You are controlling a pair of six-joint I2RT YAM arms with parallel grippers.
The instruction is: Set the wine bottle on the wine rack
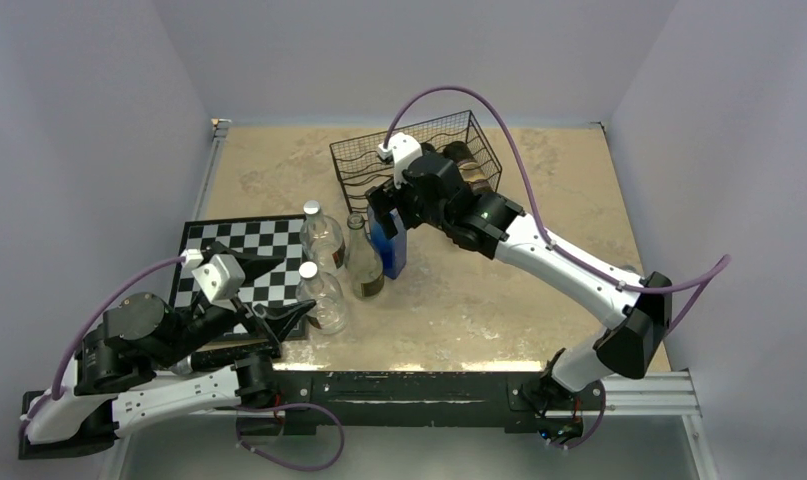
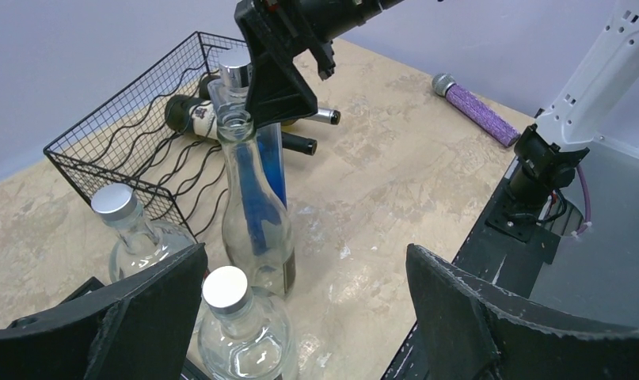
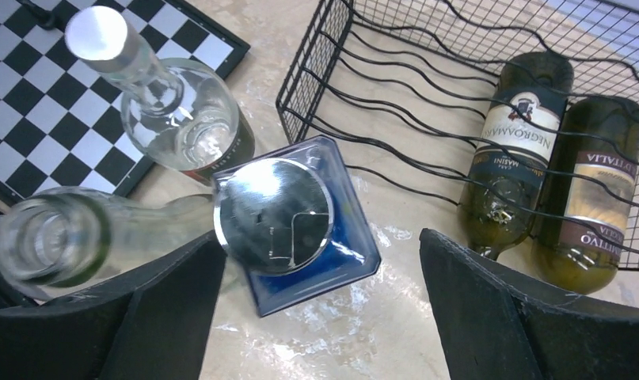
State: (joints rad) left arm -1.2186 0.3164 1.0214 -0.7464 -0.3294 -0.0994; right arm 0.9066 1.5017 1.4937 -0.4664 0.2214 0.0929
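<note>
Pale lavender walls (image 1: 99, 120) close in on three sides of a mottled beige, stone-look tabletop (image 1: 539, 290), scuffed with whitish marks; a black mounting rail (image 1: 409, 385) runs along its near edge.

The right pincer (image 3: 320, 237) hangs pointing down over the blue wine bottle (image 3: 355, 261), its fingers (image 3: 490, 317) spread wide on either side of the round silver cap (image 3: 272, 215), with clear gaps both ways and nothing gripped. That square-bodied bottle stands upright on the table right under this pincer, outside the wine rack (image 3: 395, 95). The black wire rack sits just ahead of the pincer, towards its right finger. Two dark labelled bottles (image 3: 514, 150) (image 3: 597, 190) lie side by side beneath the rack's wavy tier, beyond that finger. On the left finger's side stand a clear open-necked bottle (image 3: 55, 237) and a clear capped bottle (image 3: 173, 111), the latter beside the edge of a black-and-white chessboard (image 3: 31, 134).

The left pincer (image 2: 306, 261) hovers high over the chessboard's near corner, jaws wide apart and empty. Just ahead of it stands another clear capped bottle (image 2: 237, 332), with the other clear bottles behind that. A purple glitter microphone (image 2: 478, 111) lies well off to its right on the table
</note>
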